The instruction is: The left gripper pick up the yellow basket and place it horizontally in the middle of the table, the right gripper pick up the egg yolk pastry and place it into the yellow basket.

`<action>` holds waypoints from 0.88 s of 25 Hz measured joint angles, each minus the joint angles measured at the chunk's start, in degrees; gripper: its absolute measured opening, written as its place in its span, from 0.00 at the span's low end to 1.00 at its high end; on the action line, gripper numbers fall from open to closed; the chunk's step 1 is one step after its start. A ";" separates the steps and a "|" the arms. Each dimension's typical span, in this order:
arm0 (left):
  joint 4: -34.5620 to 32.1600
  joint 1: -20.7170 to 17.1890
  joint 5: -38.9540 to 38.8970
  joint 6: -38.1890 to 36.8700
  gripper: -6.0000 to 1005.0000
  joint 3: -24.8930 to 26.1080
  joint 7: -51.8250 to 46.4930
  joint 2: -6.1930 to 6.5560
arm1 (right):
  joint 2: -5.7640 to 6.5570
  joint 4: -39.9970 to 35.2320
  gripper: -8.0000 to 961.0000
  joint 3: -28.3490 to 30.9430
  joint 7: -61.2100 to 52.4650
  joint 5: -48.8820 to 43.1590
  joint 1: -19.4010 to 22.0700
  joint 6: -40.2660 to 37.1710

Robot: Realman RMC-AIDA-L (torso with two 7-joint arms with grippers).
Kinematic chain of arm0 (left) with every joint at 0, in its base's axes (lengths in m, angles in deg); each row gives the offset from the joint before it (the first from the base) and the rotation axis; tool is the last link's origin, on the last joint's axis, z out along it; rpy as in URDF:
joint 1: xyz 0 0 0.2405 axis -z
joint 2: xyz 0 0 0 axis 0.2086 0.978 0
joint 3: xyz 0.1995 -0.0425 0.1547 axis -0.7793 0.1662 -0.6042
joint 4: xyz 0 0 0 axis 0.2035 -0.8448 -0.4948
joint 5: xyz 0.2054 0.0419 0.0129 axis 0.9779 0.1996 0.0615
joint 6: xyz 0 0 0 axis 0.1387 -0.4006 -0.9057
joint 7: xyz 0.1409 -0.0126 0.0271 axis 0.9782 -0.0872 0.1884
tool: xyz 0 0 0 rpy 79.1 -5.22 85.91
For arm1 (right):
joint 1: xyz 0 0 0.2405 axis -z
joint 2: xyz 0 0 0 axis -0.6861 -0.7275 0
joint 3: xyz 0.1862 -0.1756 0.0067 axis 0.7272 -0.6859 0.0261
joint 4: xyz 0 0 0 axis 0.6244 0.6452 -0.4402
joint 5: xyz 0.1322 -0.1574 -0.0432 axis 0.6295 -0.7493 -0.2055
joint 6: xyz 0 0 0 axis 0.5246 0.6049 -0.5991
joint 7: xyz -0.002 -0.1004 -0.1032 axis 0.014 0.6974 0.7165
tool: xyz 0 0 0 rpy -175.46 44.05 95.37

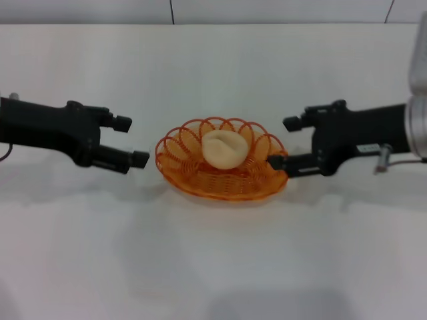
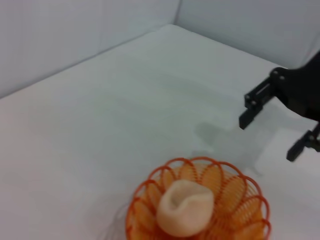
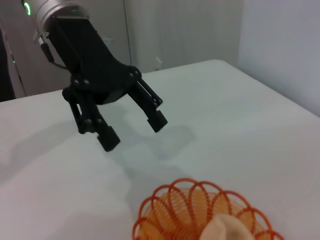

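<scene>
Pastry [image 1: 223, 149] already sits in the basket [image 1: 200, 183], mid table [image 1: 213, 267]. Your left gripper [image 1: 131, 141] hangs just left of the rim, jaws spread, empty. Right gripper [image 1: 283, 143] is at the right rim, also spread and empty; contact with the wire can't be told. If you regrasp: pastry looks soft, light and dentable, so pinch its sides gently. Basket looks light, springy wire; take it by the looped rim.
</scene>
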 joint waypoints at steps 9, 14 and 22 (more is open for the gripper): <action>-0.34 -1.62 -1.46 -2.69 0.88 0.52 7.78 -0.26 | 0.08 -0.41 0.76 0.62 2.64 0.71 2.13 -3.12; -0.21 -1.63 -1.85 -2.82 0.88 0.52 10.12 -0.40 | 0.09 -1.12 0.76 0.74 2.84 0.66 1.92 -4.46; -0.21 -1.39 -2.06 -3.60 0.88 0.51 10.27 -0.52 | 0.09 -1.39 0.76 0.93 2.55 0.18 1.96 -5.24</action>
